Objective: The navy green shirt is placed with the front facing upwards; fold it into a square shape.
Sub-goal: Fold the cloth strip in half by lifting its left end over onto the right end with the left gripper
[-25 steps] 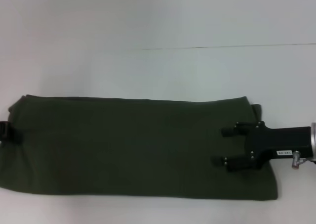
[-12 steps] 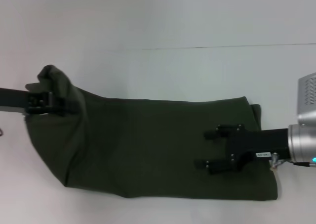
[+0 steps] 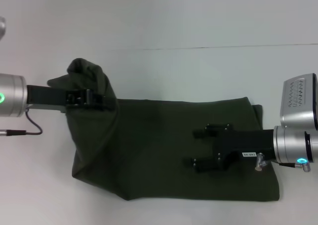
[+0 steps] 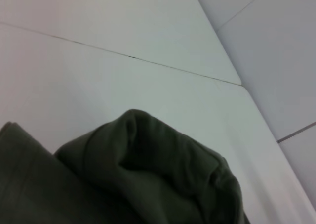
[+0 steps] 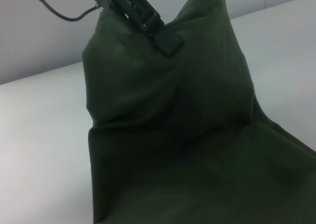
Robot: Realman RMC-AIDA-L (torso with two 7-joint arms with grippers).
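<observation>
- Olive-green shirt (image 3: pixel 169 150) lies as a long folded band on the white surface (image 3: pixel 159 21).
- Left pincer (image 3: pixel 92 98) is clamped on the shirt's end, holding that end bunched and raised off the surface.
- Right pincer (image 3: pixel 198 148) has its fingers spread apart, over the band's other half, pointing toward the left pincer.

Shirt (image 3: pixel 164 150) on table (image 3: pixel 159 21) (left end raised)
</observation>
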